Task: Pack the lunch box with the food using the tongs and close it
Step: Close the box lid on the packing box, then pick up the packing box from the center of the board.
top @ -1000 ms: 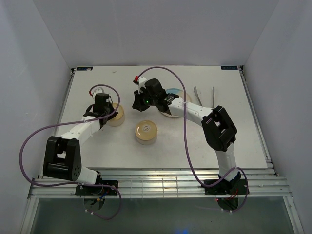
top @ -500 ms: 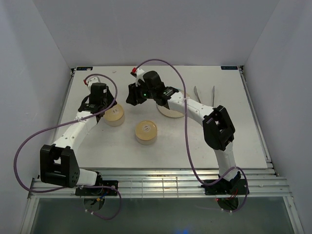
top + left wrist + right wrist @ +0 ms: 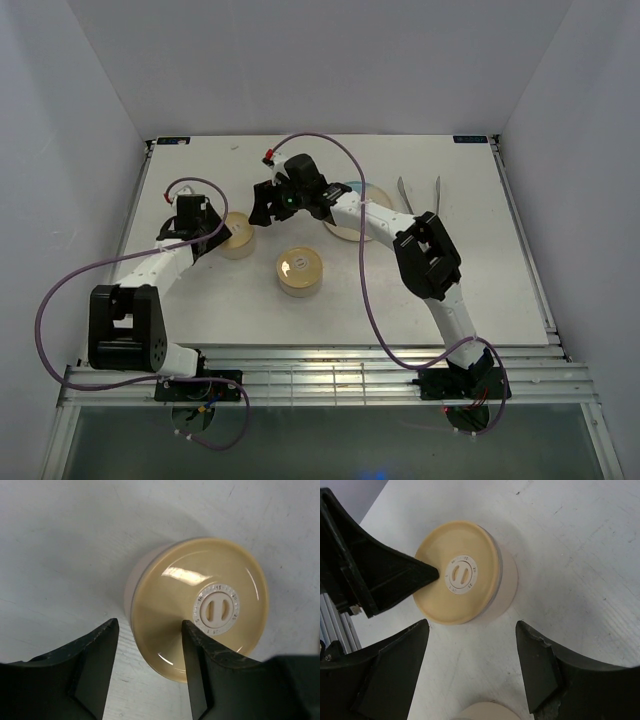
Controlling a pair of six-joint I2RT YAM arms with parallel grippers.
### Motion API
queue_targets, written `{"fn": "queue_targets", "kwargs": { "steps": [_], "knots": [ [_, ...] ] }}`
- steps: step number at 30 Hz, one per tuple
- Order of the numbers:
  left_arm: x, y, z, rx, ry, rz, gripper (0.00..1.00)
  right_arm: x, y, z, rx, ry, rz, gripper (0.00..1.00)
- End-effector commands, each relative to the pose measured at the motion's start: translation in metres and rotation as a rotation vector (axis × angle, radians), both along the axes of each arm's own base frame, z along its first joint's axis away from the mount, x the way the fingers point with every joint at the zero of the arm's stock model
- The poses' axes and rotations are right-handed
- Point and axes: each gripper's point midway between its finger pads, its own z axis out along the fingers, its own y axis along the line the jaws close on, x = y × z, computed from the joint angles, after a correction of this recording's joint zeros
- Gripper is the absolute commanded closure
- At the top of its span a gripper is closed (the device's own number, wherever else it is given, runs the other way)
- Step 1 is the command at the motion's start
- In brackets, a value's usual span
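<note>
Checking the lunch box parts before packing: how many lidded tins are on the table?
2. The left tin sits by the left arm; the middle tin stands alone, nearer the robot. The right arm may hide others.

- A smooth, glossy tan lid (image 3: 200,610) with bright highlights is seen on the lunch box tin (image 3: 131,582) farthest left of the plate (image 3: 343,232).
- A matt white dial (image 3: 216,610) is set in the lid's middle.
- The table (image 3: 60,545) is seen as matt white, faintly scuffed.
- The fingers (image 3: 92,672) of the left gripper (image 3: 148,627) are shown in matt black plastic, rough-edged.
- The tongs (image 3: 405,193), right of the plate, are seen as bare grey metal.
</note>
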Motion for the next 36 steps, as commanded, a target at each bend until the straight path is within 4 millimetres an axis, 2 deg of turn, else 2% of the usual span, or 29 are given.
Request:
{"fn": "queue_targets", "kwargs": {
  "steps": [1,4,5,6,8,9,11,12,13,16,18,19,23,25,26,30,33,36],
  "knots": [
    [0.010,-0.015,-0.005,-0.071,-0.052,-0.053,0.38,0.004,0.006,0.026,0.065,-0.039,0.015,0.24],
    [0.010,-0.015,-0.024,-0.087,0.003,-0.043,0.51,0.004,0.005,0.017,0.055,-0.023,0.020,0.24],
    [0.008,-0.013,-0.035,-0.084,0.039,-0.030,0.58,0.004,0.004,0.014,0.049,-0.019,0.019,0.24],
    [0.006,-0.010,-0.040,-0.085,0.051,-0.020,0.62,0.004,0.002,0.005,0.034,-0.010,0.011,0.20],
    [0.008,-0.010,-0.043,-0.100,0.039,-0.023,0.71,0.005,0.001,0.000,0.023,-0.005,0.001,0.17],
    [0.008,-0.013,-0.043,-0.124,0.031,-0.040,0.80,0.007,0.000,-0.002,0.022,0.001,-0.008,0.15],
    [0.008,-0.020,-0.044,-0.161,0.015,-0.070,0.87,0.013,-0.002,-0.001,0.029,0.012,-0.022,0.13],
    [0.008,-0.010,-0.045,-0.175,0.011,-0.045,0.90,0.016,-0.002,-0.001,0.038,0.027,-0.032,0.11],
    [0.008,-0.013,-0.045,-0.190,0.010,-0.055,0.92,0.020,-0.004,-0.003,0.040,0.035,-0.044,0.11],
    [0.007,-0.012,-0.051,-0.199,0.029,-0.058,0.96,0.028,-0.008,-0.006,0.047,0.061,-0.070,0.09],
    [0.007,-0.014,-0.052,-0.204,0.040,-0.069,0.93,0.031,-0.010,-0.009,0.045,0.069,-0.077,0.09],
    [0.007,-0.014,-0.052,-0.201,0.042,-0.072,0.78,0.033,-0.011,-0.009,0.048,0.067,-0.078,0.09],
    [0.009,-0.012,-0.046,-0.190,0.023,-0.072,0.63,0.037,-0.013,-0.007,0.055,0.063,-0.083,0.09],
    [0.009,-0.013,-0.046,-0.194,0.026,-0.081,0.67,0.038,-0.014,-0.007,0.059,0.064,-0.077,0.09],
    [0.008,-0.013,-0.049,-0.192,0.036,-0.079,0.77,0.040,-0.014,-0.007,0.063,0.070,-0.081,0.09],
    [0.005,-0.013,-0.059,-0.196,0.055,-0.072,0.95,0.045,-0.014,-0.009,0.081,0.103,-0.100,0.08],
    [0.005,-0.013,-0.063,-0.197,0.064,-0.073,1.00,0.049,-0.011,-0.015,0.085,0.141,-0.134,0.05],
    [0.003,-0.014,-0.064,-0.201,0.063,-0.071,1.00,0.049,-0.008,-0.025,0.079,0.177,-0.139,0.02]
  ]
}}
